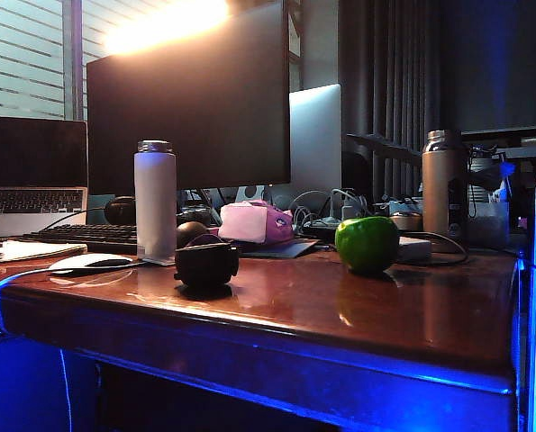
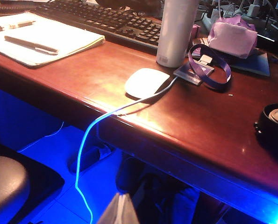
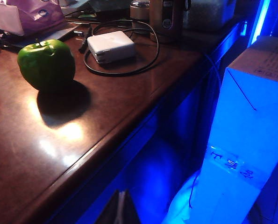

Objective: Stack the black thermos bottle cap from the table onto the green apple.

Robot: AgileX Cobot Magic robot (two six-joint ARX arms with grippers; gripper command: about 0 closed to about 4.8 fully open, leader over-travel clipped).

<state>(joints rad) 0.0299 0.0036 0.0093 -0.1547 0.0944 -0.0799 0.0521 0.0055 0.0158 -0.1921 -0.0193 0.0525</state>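
Exterior view shows no arm over the table [image 1: 358, 310] yet, so I read this as the very start: nothing picked, approach not begun. Black thermos bottle cap [image 1: 206, 263] sits on the wood near the front edge, just in front of the white bottle [image 1: 155, 200] and beside the white mouse [image 1: 89, 262]. Green apple [image 1: 367, 244] stands upright, stem up, well apart from the cap on the far side from the bottle, next to the white power brick [image 3: 111, 45] and its looped cable. Left gripper [image 2: 118, 208] hangs above and in front of the table edge, only its tips poking into the wrist frame; they look close together, but I cannot tell for sure whether they are fully pressed. Right gripper [image 3: 119, 207] is likewise above table height, off the table edge on the apple's side, tips pressed together, holding nothing. From the left wrist the cap [image 2: 275, 125] is at the frame margin, open top showing a pale insert, past the purple-blue strap loop [image 2: 212, 65]. My call: cap is on the left arm's side, so that arm should lift, spread its jaws, come over the cap and pinch across its short sides. Apple is glossy and round, so placement needs the cap centred over the stem dimple and released gently, or it slides off.
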